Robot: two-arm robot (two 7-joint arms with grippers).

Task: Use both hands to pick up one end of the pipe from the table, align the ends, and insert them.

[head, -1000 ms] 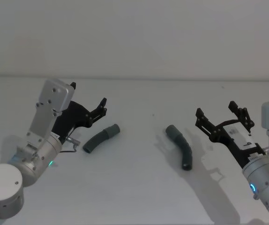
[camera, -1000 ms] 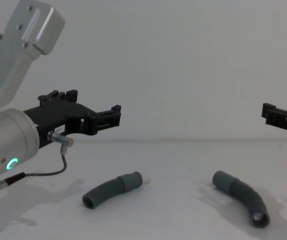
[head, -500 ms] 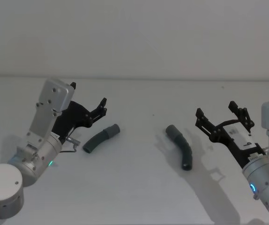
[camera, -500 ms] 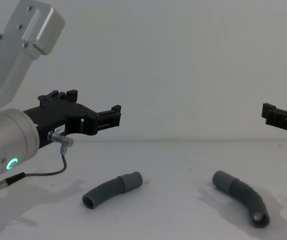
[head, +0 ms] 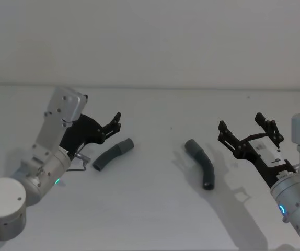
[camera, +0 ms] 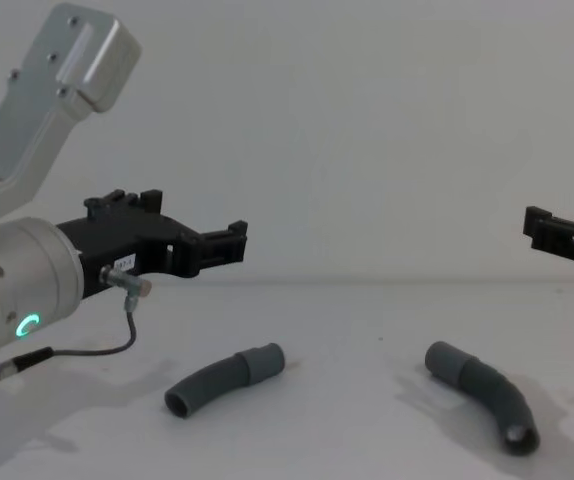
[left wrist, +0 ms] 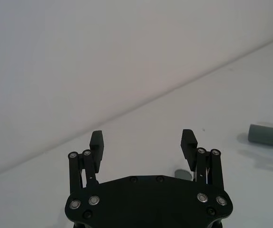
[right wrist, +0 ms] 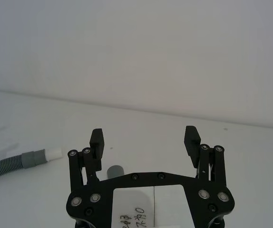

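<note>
Head view, left hand (head: 101, 109), right hand (head: 240, 121) both released, left pipe (head: 112, 154), right pipe (head: 202, 162) nearby

Left arm (head: 48, 157) hangs over the table's (head: 150, 214) left side, jaws spread wide, clear of its surface. Right arm (head: 296, 201) hangs over the table's right side, jaws equally spread.

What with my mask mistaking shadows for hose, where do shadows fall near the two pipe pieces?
Head view: a soft grey shadow lies on the table left of the right pipe piece; the left pipe piece has only a faint one. Chest view: the smudge sits under the right piece; the left arm shades the table's left.
</note>
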